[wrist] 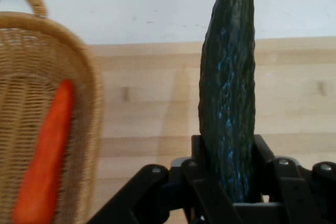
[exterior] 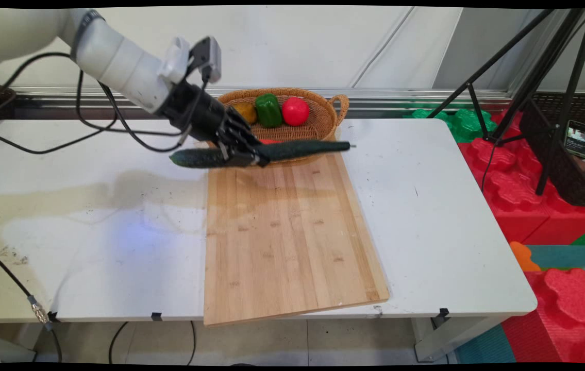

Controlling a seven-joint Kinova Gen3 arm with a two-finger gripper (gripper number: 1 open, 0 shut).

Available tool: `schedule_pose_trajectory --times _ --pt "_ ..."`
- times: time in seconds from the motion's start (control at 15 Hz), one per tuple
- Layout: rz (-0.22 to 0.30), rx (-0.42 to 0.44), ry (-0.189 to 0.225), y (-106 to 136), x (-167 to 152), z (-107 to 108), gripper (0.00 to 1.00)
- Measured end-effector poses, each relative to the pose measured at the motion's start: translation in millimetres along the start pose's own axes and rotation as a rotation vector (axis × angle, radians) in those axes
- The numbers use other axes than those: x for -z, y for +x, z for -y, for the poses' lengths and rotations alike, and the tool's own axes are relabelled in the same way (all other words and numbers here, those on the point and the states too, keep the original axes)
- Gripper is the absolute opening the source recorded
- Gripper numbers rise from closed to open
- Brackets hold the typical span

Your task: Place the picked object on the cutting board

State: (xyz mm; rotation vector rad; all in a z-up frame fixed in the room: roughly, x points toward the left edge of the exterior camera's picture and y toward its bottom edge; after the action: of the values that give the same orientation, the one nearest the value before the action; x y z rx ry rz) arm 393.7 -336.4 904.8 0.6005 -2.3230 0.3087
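The gripper (exterior: 243,154) has its fingers (wrist: 265,153) closed on a long dark green cucumber (exterior: 292,150), gripping it near its middle so that it lies roughly level, lifted clear above the far end of the wooden cutting board (exterior: 287,232). In the hand view the cucumber (wrist: 228,103) runs up from between the fingers, one on each side of it, with the board (wrist: 152,108) below and the white surface (wrist: 131,3) beyond.

The board lies lengthwise on the white surface (exterior: 441,206), its near end hanging a little over the near edge. Just behind its far end stands an oval wicker basket (exterior: 331,116) with a handle at its right end. In the basket are a green bell pepper (exterior: 269,110), a red round fruit (exterior: 295,111) (a tomato or an apple, hard to say) and a yellowish thing (exterior: 247,112) partly hidden by the hand. The hand view also shows an orange carrot (wrist: 44,156) lying inside the basket (wrist: 89,93).

A faint brownish shadow of the arm spreads over the left part of the surface. Black cables (exterior: 96,129) hang from the arm.
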Motion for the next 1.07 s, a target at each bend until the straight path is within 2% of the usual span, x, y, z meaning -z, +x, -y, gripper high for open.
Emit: schedule_pose_trajectory --times 0.4,1.07 --pt "0.042 -0.013 -0.066 -4 -43 -24 0.00" --pt "0.133 -0.153 -0.163 -13 -118 -47 0.00"
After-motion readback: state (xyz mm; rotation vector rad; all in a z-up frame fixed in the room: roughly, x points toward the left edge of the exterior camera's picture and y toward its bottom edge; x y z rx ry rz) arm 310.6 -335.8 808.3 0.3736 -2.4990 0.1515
